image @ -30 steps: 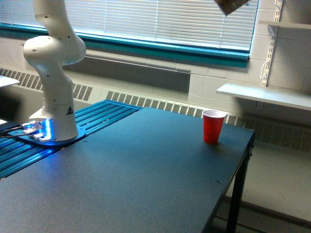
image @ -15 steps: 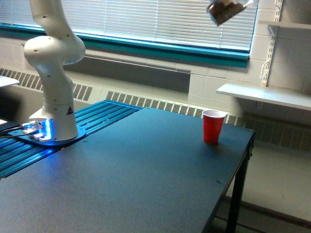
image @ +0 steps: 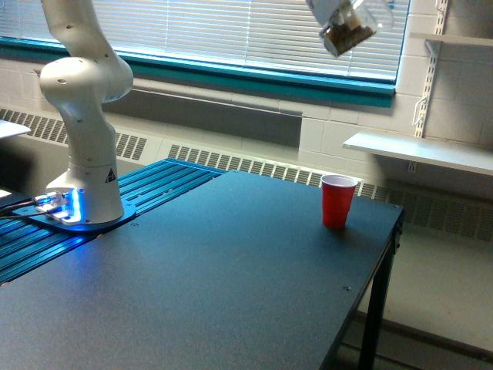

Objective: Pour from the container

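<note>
Small clear plastic cup point(image: 350, 23) with brown granular bits hangs tilted at the frame's top, high above the dark bench point(image: 208, 270).
An opaque red plastic cup point(image: 338, 200) stands upright below it near the bench's far edge. The tool is barely visible; I cannot tell its grip.

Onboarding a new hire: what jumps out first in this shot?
The red cup stands alone near the dark table's far edge on the exterior view's right. High above it, at the top edge, a tilted clear container holds brown bits. The white arm base stands at left.
</note>
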